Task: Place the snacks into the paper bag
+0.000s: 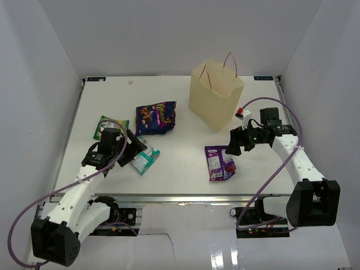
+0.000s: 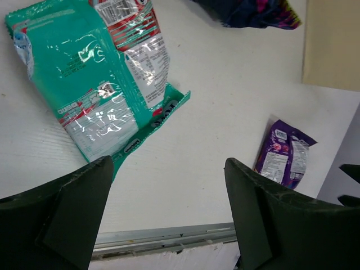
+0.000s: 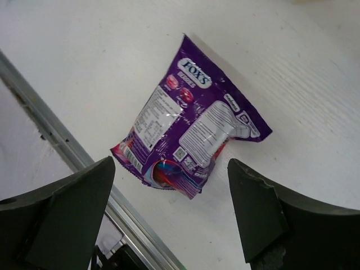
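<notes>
Left hand (image 2: 169, 163) and right hand (image 3: 169, 163) gape empty over the white desk (image 1: 180, 112), white walls around. Beside the paper bag (image 1: 215, 98), a dark blue packet (image 1: 242, 111) is plain to see.

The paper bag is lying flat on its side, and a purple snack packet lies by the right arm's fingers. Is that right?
Not quite. The paper bag stands upright, as the top view shows. A purple snack packet does lie by the right arm's fingers.
</notes>
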Controlling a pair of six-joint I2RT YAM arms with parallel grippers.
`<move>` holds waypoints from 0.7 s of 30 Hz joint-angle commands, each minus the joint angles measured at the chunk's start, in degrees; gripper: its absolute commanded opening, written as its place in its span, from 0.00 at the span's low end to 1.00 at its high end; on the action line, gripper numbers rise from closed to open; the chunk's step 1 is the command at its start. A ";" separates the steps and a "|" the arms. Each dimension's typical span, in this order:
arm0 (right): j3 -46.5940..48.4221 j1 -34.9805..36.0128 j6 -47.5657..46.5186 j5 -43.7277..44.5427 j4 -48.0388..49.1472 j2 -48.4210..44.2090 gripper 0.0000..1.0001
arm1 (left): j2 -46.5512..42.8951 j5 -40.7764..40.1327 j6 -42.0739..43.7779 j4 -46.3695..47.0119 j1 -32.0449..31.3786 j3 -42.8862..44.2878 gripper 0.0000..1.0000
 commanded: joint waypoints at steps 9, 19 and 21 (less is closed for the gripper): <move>-9.59 -0.14 22.36 9.00 18.97 1.30 0.93 | -10.27 -0.78 -1.02 0.53 0.35 -6.91 0.92; -10.91 -0.05 22.63 5.75 22.93 10.52 0.91 | -12.91 -0.86 -0.93 -0.34 0.35 -6.38 0.93; -11.00 -0.05 22.72 6.09 22.67 11.50 0.89 | -13.26 -0.86 -1.10 -0.61 0.35 -6.29 0.93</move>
